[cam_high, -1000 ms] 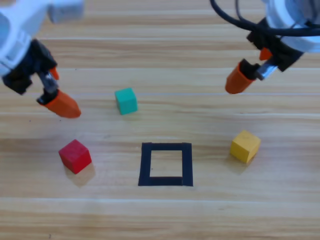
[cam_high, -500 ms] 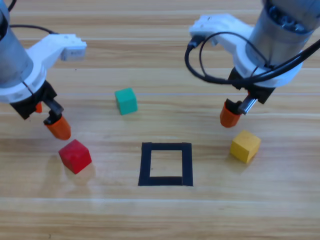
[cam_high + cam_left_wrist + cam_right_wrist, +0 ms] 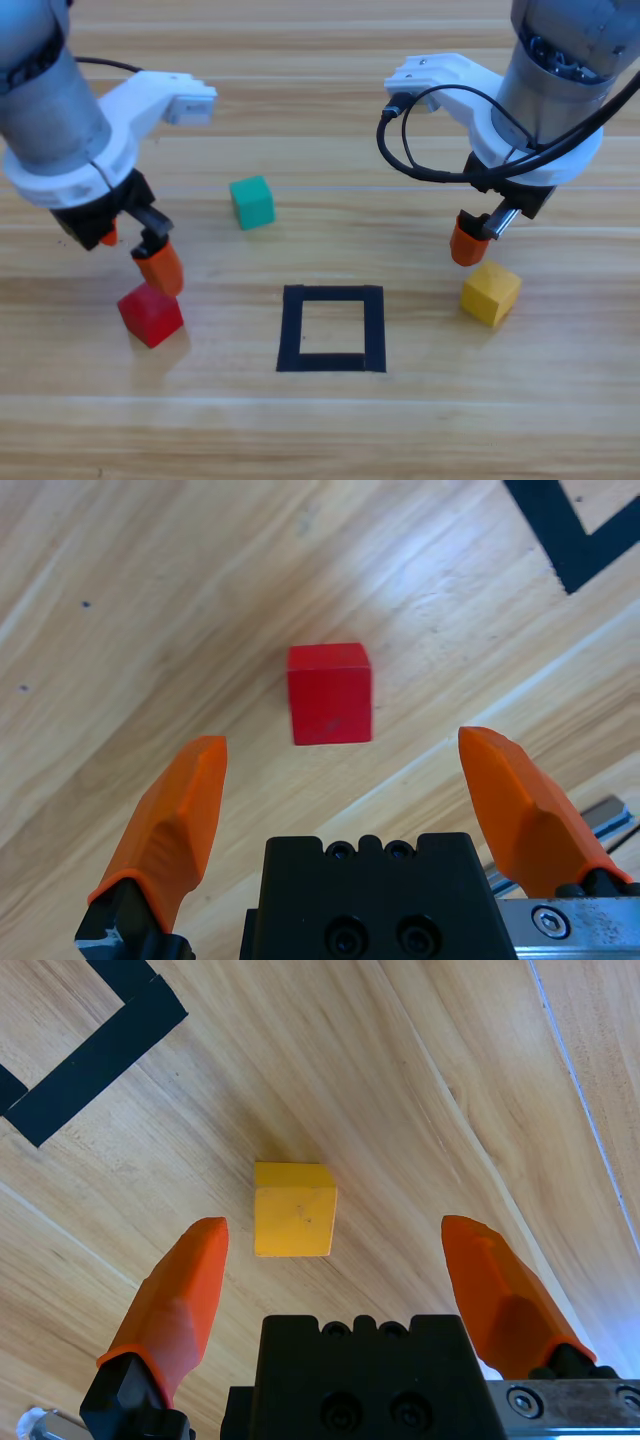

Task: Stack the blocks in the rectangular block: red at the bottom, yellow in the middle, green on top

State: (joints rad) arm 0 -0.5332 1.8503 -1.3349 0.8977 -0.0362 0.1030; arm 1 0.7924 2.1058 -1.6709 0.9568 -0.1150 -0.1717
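The red cube (image 3: 150, 313) lies at the left of the table, and the left gripper (image 3: 140, 265) hangs open just above and behind it. In the left wrist view the red cube (image 3: 330, 693) sits ahead of the left gripper (image 3: 342, 742), centred between its spread jaws. At the right lies the yellow cube (image 3: 490, 292), with the right gripper (image 3: 490, 240) open close above its far side. The right wrist view has the yellow cube (image 3: 293, 1210) centred ahead of the right gripper (image 3: 333, 1224). The green cube (image 3: 252, 202) rests apart, behind the black tape square (image 3: 292, 330), which holds only bare wood.
Corners of the tape square show in the left wrist view (image 3: 560, 540) and in the right wrist view (image 3: 100, 1055). A black cable (image 3: 420, 170) loops off the right arm above the table. Bare wooden table (image 3: 320, 430) lies in front of the square.
Both arms have come down and forward. The left gripper moved right to hang over the red cube, and the right gripper dropped to just above the yellow cube. No cube has moved.
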